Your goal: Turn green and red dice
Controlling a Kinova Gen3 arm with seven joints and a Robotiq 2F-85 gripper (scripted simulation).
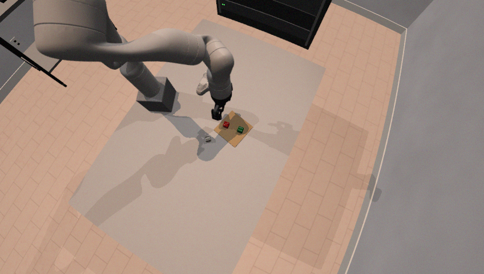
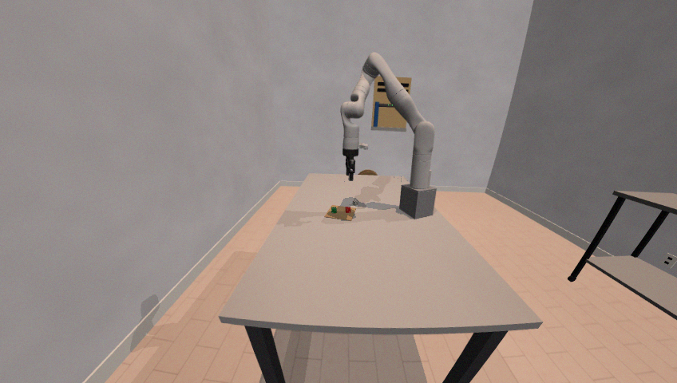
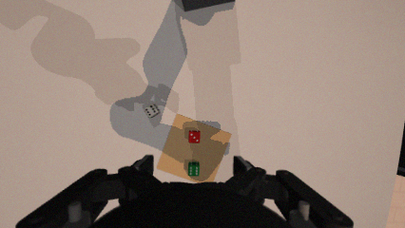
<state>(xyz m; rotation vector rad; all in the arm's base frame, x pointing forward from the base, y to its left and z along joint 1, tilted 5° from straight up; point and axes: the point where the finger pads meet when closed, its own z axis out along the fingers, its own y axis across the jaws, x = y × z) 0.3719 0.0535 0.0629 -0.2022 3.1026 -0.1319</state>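
Observation:
The orange-tan mat (image 1: 234, 141) (image 2: 340, 217) (image 3: 166, 163) lies flat on the table. The green die (image 1: 240, 129) (image 2: 334, 209) (image 3: 193, 169) rests on it; its top appears to show 6. The red die (image 1: 226, 124) (image 2: 347, 209) (image 3: 194, 137) rests on the mat too, apart from the green one; its top appears to show 3. The white die (image 1: 208, 138) (image 2: 354, 202) (image 3: 151, 111) lies on the table beside the mat, with 6 apparently on top. My gripper (image 1: 216, 117) (image 2: 350, 177) (image 3: 193, 164) is open and empty, high above the table, pointing down.
The table (image 1: 190, 210) (image 2: 380, 284) (image 3: 304, 95) bears the grey base block (image 1: 157, 101) (image 2: 417, 201) of the arm, off to one side of the mat. Arm shadows cross the mat and the white die. A black rack (image 1: 271, 16) stands past the table's edge.

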